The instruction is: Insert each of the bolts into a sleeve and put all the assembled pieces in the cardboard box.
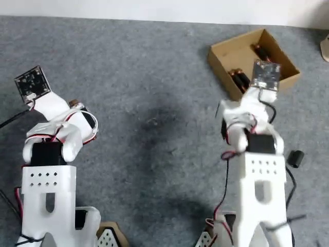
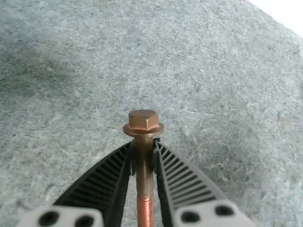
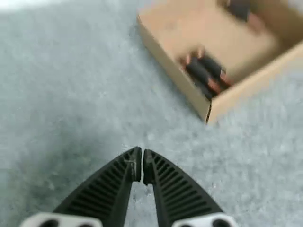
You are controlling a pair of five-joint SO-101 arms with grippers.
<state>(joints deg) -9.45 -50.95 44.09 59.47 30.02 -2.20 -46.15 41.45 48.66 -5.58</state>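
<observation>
My left hand (image 2: 143, 151) is closed on the bolt (image 2: 143, 124). The fingers pinch the shank just under the flanged hex head, which sticks out past the fingertips, and the threaded end sticks out free on the far side of the fingers. It hangs above the bare grey worktop (image 1: 154, 77), well apart from the cardboard box (image 1: 221, 59).

My right hand (image 3: 138, 158) is closed with nothing in it and sits near the box wall. Several assembled pieces (image 3: 206, 75) already lie inside the box.

I judge this bolt has yet to meet its sleeve. To do that well I should keep the pinch firm and the shank straight. Because the thread points out of my hand, the sleeve has free shank to slide onto. The right hand will probably have to fetch a sleeve and push it onto the threaded end.

A small dark piece (image 1: 295, 158) lies beside my right arm. I cannot tell whether it is a sleeve.
</observation>
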